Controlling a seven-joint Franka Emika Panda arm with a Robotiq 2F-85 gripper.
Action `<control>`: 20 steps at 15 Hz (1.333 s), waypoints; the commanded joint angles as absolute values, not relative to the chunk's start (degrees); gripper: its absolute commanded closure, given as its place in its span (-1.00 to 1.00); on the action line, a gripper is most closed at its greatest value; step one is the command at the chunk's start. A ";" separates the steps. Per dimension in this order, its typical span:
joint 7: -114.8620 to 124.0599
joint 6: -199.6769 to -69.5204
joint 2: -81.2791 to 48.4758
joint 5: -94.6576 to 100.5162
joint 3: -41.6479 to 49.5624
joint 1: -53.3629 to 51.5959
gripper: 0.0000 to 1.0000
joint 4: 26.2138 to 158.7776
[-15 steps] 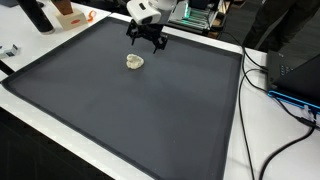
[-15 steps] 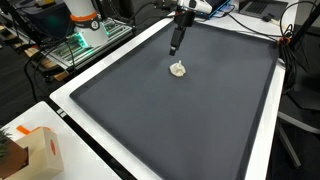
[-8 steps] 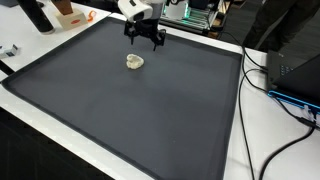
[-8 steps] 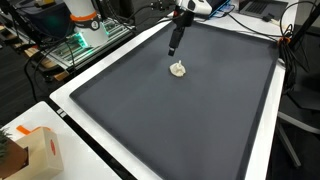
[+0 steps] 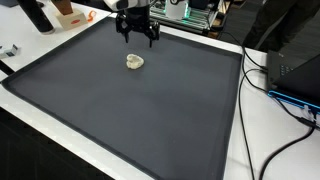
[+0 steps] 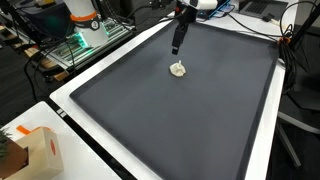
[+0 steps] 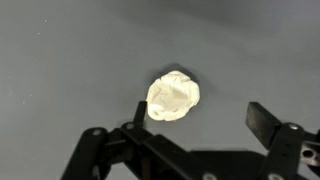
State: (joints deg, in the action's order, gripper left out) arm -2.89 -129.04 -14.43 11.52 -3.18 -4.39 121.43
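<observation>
— Where is the pincer [image 5: 138,40]?

— It hangs above the far part of the dark mat [image 5: 150,115], close to the mat's far edge. Its jaws stand wide and there is nothing between them.

— And the nearest thing to it?

— A small crumpled white wad [image 5: 134,62]. It lies on the mat, a little nearer than the pincer, and the two are apart. Both exterior views show that gap; here the pincer [image 6: 176,48] is up above the wad [image 6: 179,69].

— What does the wrist view give?

— The wad [image 7: 173,96] sits on plain mat just ahead of the two black fingertips [image 7: 258,115], closer to the left one and untouched.

— Anything else around?

— The mat covers most of a white surface [image 5: 237,140]. Cables [image 5: 300,108] trail off its right side. A cardboard box [image 6: 40,150] stands at a near left corner, well apart from the wad.
</observation>
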 commanded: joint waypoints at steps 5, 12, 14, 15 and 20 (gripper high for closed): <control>-10.52 -125.43 -10.72 6.07 -3.39 -2.10 -1.00 118.78; -12.74 -122.67 -8.73 5.28 -3.20 -1.65 -1.00 116.24; -12.95 -122.20 -8.59 5.21 -3.19 -1.65 -1.00 115.63; -13.12 -121.98 -8.54 5.17 -3.20 -1.67 -1.00 115.40; -11.46 -123.30 -9.17 6.91 -3.05 -2.14 -1.00 114.98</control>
State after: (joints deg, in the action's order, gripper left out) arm -11.46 -123.42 -9.17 6.93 -3.12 -2.06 115.08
